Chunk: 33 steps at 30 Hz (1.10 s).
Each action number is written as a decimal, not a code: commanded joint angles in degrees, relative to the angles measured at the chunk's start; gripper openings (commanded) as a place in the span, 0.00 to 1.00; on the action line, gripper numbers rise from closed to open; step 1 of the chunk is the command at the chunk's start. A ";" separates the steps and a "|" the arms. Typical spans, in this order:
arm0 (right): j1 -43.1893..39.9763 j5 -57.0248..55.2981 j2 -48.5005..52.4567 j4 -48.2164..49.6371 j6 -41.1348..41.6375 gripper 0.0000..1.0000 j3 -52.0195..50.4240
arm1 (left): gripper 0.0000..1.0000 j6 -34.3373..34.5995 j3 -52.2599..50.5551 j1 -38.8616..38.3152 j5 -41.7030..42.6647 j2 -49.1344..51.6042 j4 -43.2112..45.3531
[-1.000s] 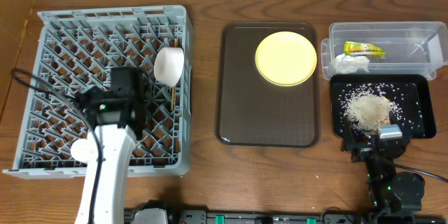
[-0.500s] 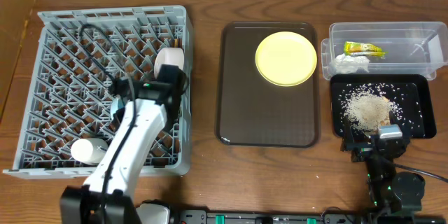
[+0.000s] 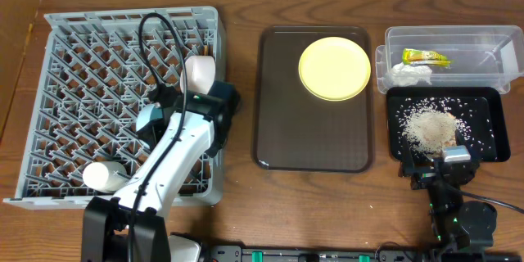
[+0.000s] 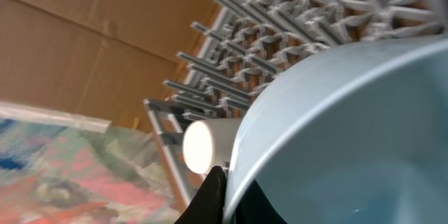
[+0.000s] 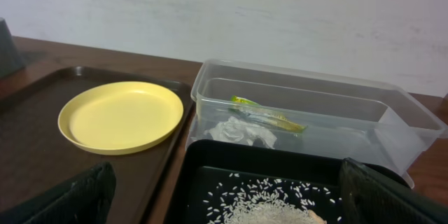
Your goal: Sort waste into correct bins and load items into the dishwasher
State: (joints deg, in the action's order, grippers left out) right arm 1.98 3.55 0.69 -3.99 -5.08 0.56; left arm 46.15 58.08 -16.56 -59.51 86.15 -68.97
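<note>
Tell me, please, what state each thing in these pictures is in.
blue bowl: held by its rim over the rack
left gripper: shut on the bowl's rim
white bowl: on edge in the rack
cup: on its side in the rack
plate: empty, on the brown tray
wrapper, tissue: in the clear tub
rice: piled in the black tray
right gripper: open, empty

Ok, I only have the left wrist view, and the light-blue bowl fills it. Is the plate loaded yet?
Observer: No, the pale-yellow plate sits on the dark-brown tray, outside the rack.
Operator: And the dry waste?
Observer: The wrapper and tissue lie in the clear tub.
Operator: Food scraps?
Observer: The rice is piled in the black tray.
</note>
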 commanded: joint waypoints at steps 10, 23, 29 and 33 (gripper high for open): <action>-0.46 -0.33 -0.31 -0.02 -0.57 0.99 -0.24 | 0.07 2.67 -0.17 -4.74 0.55 1.09 -3.06; -0.46 -0.33 -0.31 -0.02 -0.57 0.99 -0.24 | 0.07 0.33 -0.15 -4.74 -9.27 1.09 -3.85; -0.46 -0.33 -0.31 -0.02 -0.55 0.99 -0.24 | 0.07 -5.20 -0.15 -4.74 -11.04 1.11 -2.12; -0.46 -0.33 -0.31 -0.02 -0.57 0.99 -0.24 | 0.07 -5.20 -0.17 -4.74 -11.04 1.46 -2.08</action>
State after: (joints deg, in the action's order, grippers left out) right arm 1.98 3.55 0.69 -3.99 -5.08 0.56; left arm 42.26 58.08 -21.12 -68.27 86.91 -71.07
